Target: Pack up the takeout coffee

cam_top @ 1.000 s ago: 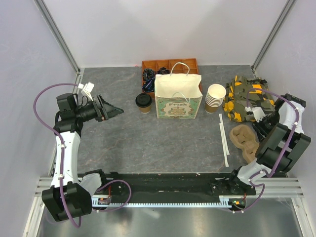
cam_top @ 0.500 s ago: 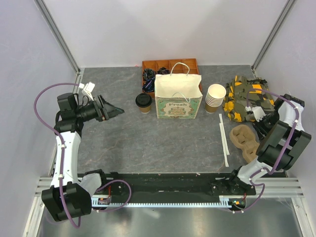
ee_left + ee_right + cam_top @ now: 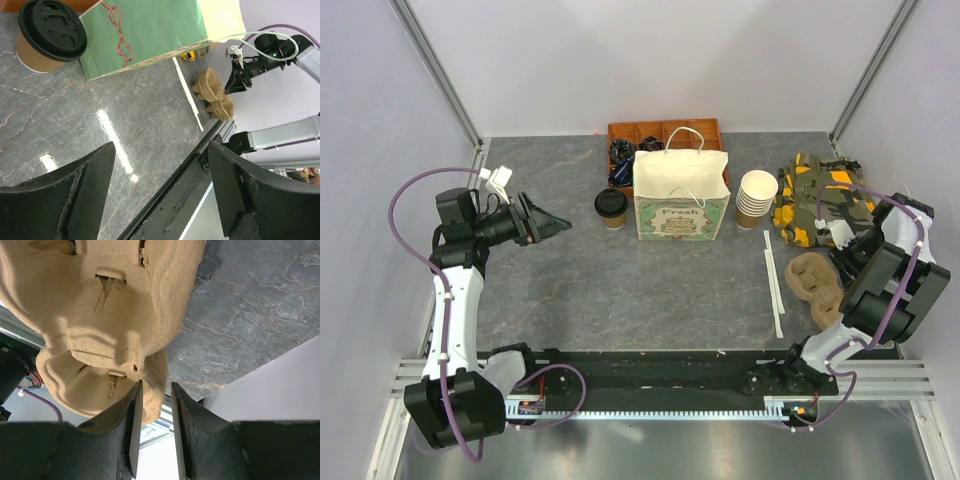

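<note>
From above, my left gripper (image 3: 552, 225) spread wide at left, coffee cup (image 3: 611, 208) upper centre, just left of the paper bag (image 3: 682, 200), left wrist, cup at upper left, untouched, right wrist, my right gripper (image 3: 156, 387) narrow at the cup tray (image 3: 100, 315) rim, gripping or not I cannot tell.

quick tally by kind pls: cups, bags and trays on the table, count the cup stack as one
takeout coffee, lidded: 1
stack of lidless paper cups: 1
paper bag: 1
pulp cup trays: 2
wooden compartment tray: 1
total: 6
</note>
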`<action>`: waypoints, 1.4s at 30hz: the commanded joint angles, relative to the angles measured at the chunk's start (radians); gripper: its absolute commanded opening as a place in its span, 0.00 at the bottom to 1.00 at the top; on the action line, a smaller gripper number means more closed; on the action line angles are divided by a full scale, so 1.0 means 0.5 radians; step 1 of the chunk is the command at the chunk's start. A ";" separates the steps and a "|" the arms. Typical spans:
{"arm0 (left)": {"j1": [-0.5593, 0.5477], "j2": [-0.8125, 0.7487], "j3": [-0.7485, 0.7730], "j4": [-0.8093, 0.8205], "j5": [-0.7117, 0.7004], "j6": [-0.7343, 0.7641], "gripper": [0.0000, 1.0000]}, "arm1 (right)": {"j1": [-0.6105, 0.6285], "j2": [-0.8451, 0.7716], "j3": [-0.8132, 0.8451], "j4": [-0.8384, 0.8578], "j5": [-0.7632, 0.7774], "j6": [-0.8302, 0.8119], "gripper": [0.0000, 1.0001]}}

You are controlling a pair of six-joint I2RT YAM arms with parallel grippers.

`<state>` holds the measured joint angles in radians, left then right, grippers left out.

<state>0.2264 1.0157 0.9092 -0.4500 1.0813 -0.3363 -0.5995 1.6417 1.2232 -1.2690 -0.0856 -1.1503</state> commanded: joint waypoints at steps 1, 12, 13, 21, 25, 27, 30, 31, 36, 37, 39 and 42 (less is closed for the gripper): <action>-0.011 -0.019 0.016 0.078 0.010 0.022 0.82 | -0.004 0.024 -0.010 -0.033 -0.047 -0.046 0.36; -0.011 -0.007 0.016 0.081 0.000 0.019 0.82 | -0.004 -0.007 0.109 -0.180 -0.089 -0.065 0.07; -0.014 -0.003 0.016 0.084 0.000 0.019 0.82 | -0.004 -0.010 0.121 -0.223 -0.093 -0.080 0.04; -0.017 -0.003 -0.005 0.093 -0.012 0.022 0.82 | -0.007 -0.068 0.216 -0.379 -0.129 -0.102 0.00; -0.020 0.003 0.001 0.096 0.000 0.022 0.82 | -0.010 -0.096 0.266 -0.380 -0.145 -0.105 0.00; -0.020 0.006 0.010 0.099 0.013 0.025 0.82 | -0.013 -0.087 0.272 -0.383 -0.157 -0.105 0.00; -0.023 -0.013 0.028 0.139 0.061 0.016 0.81 | -0.028 -0.038 0.257 -0.380 -0.194 -0.089 0.00; -0.023 -0.040 0.028 0.163 0.071 -0.014 0.80 | -0.031 -0.022 0.253 -0.383 -0.209 -0.086 0.00; -0.081 -0.089 0.172 0.265 0.105 -0.024 0.80 | -0.047 0.042 0.210 -0.383 -0.301 -0.080 0.00; -0.151 -0.095 0.212 0.262 0.096 0.016 0.80 | -0.047 0.042 0.204 -0.383 -0.310 -0.080 0.00; -0.341 -0.102 0.329 0.222 0.016 0.138 0.80 | -0.050 0.039 0.192 -0.383 -0.338 -0.080 0.00; -0.727 -0.086 0.476 0.133 -0.177 0.371 0.80 | -0.056 0.055 0.177 -0.386 -0.362 -0.077 0.00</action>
<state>0.0639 0.9936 1.0317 -0.3893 1.0657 -0.3119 -0.6220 1.6581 1.3228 -1.3380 -0.1864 -1.1755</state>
